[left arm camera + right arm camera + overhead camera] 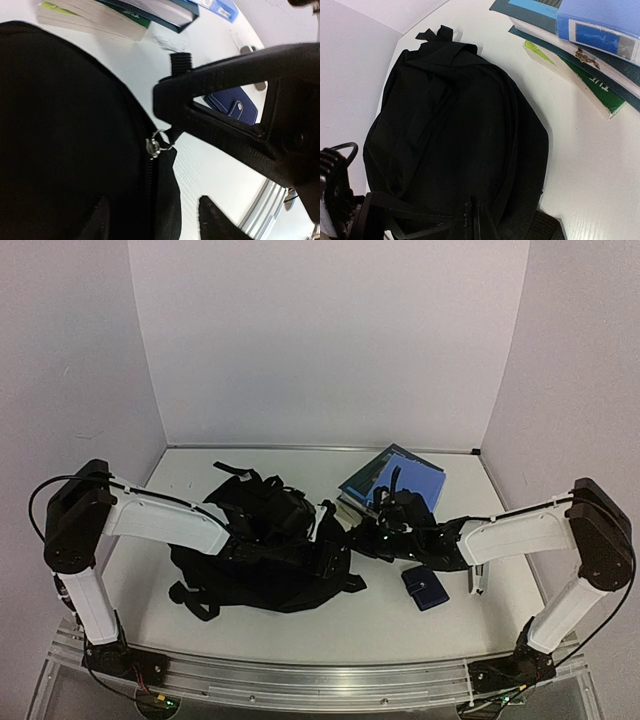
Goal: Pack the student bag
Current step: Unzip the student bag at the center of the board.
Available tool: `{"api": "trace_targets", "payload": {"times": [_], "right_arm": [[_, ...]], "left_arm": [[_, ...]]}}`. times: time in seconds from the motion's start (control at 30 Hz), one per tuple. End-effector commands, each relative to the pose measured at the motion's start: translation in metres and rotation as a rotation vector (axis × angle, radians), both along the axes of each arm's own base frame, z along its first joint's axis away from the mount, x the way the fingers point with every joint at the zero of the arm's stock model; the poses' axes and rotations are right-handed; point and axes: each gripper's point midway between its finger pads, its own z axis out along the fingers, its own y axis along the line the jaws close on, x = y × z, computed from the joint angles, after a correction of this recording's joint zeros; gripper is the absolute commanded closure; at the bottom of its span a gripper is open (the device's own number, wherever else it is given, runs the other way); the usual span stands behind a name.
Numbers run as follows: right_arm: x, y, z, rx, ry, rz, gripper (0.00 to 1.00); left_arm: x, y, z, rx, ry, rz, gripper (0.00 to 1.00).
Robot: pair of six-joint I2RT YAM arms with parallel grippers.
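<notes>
The student bag (250,560) is a large black backpack lying flat on the white table, left of centre. It fills the right wrist view (450,125), and its zipper runs up the left wrist view (60,125). My right gripper (479,221) is shut on the black tab of the silver zipper pull (159,143) at the bag's right edge (352,533). My left gripper (157,222) is open over the same edge, one fingertip above the fabric and one above the table. In the top view it (318,545) sits just left of the right gripper.
A stack of books (392,482) with a blue one on top lies behind the right gripper; it also shows in the right wrist view (580,55). A small dark-blue wallet (425,588) lies right of the bag, near the front edge. Shoulder straps (195,600) spread at the bag's front left.
</notes>
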Motion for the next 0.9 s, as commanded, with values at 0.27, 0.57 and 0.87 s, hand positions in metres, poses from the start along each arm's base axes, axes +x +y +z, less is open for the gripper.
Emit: {"api": "trace_targets", "payload": {"times": [0.27, 0.57, 0.87], "right_arm": [[0.007, 0.001, 0.026, 0.06, -0.056, -0.019, 1.0], [0.014, -0.004, 0.021, 0.035, -0.059, -0.063, 1.0], [0.025, -0.004, 0.019, 0.01, -0.061, -0.081, 1.0]], "left_arm": [[0.004, -0.024, 0.007, -0.034, -0.006, -0.07, 0.84], [-0.016, -0.005, 0.005, -0.017, 0.016, -0.127, 1.0], [-0.066, 0.025, 0.005, -0.04, 0.115, -0.281, 1.0]]}}
